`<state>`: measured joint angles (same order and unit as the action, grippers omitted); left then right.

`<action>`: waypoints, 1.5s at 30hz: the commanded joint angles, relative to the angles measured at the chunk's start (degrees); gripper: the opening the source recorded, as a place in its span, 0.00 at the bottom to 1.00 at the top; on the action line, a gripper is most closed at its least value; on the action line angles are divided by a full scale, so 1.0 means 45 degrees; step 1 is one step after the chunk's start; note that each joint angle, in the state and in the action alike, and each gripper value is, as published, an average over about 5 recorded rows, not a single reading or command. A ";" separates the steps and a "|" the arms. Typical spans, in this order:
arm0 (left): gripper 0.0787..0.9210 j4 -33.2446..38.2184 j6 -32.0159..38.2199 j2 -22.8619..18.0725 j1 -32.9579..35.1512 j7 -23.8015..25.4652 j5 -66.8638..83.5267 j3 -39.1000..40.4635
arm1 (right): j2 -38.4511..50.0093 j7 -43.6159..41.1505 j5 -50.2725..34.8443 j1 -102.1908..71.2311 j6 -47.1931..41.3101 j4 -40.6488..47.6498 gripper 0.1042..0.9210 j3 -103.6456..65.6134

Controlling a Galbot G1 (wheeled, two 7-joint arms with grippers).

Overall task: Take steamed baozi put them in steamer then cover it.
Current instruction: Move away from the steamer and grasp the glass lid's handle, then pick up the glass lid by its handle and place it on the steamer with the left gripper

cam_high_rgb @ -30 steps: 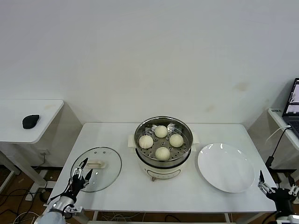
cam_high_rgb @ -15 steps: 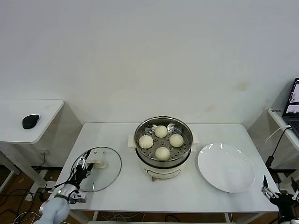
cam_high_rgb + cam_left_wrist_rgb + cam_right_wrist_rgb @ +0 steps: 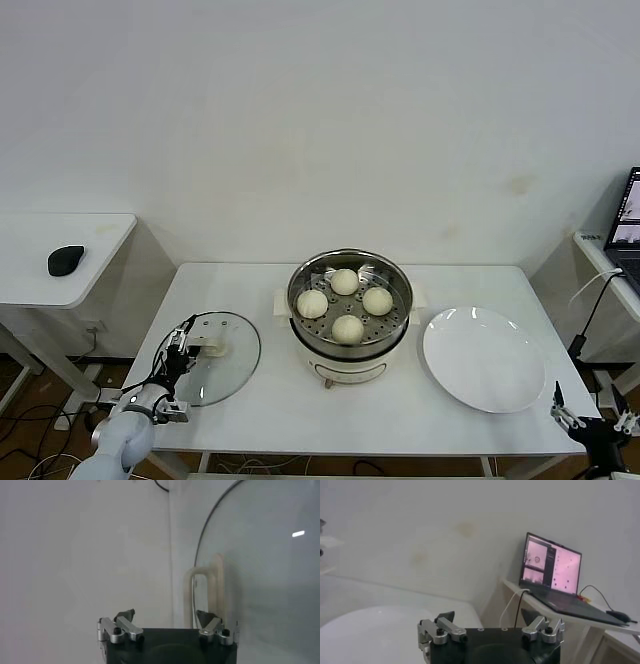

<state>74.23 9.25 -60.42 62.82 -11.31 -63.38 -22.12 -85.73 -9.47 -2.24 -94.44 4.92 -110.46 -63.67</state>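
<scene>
Four baozi [image 3: 345,300] already sit in the steamer [image 3: 349,344]. The cover [image 3: 222,372] lies flat on the worktop [image 3: 300,405], left of it: glass, likely heavy, slick, breakable. Left pincer [image 3: 180,341], fingers apart, hovers beside its handle [image 3: 210,345], probably the safest hold. Right pincer [image 3: 590,413], also apart, is parked near right.

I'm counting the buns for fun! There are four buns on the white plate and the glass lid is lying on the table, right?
Not quite. The four buns are in the steamer, as the head view shows. The white plate beside it is bare. The glass lid does lie on the table, with the left gripper open near its handle.
</scene>
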 commanded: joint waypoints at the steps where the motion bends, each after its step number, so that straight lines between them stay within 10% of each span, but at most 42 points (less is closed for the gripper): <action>1: 0.78 -0.0075 -0.0042 0.0040 -0.0188 0.0257 0.0115 0.0113 | -0.0036 -0.0005 0.0154 -0.0022 0.0040 0.0122 0.88 0.0087; 22: 0.09 -0.0742 0.0323 -0.0310 -0.0208 -0.0681 0.0565 0.0111 | -0.0129 -0.0089 0.0624 -0.0077 0.0156 0.0293 0.88 0.0412; 30: 0.07 0.2207 -0.0887 -0.0098 0.1347 -0.0880 0.0492 -0.1037 | -0.0124 -0.0129 0.0814 -0.0107 0.0177 0.0206 0.88 0.0566; 45: 0.07 0.9151 -0.4070 0.1495 0.4123 0.2922 0.2333 -0.3638 | -0.0028 -0.0147 0.1288 -0.0342 0.0358 -0.0007 0.88 0.1508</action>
<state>94.46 -0.13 -57.30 74.45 -7.90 -57.42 -32.14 -85.88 -10.16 2.61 -95.93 6.43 -110.31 -58.97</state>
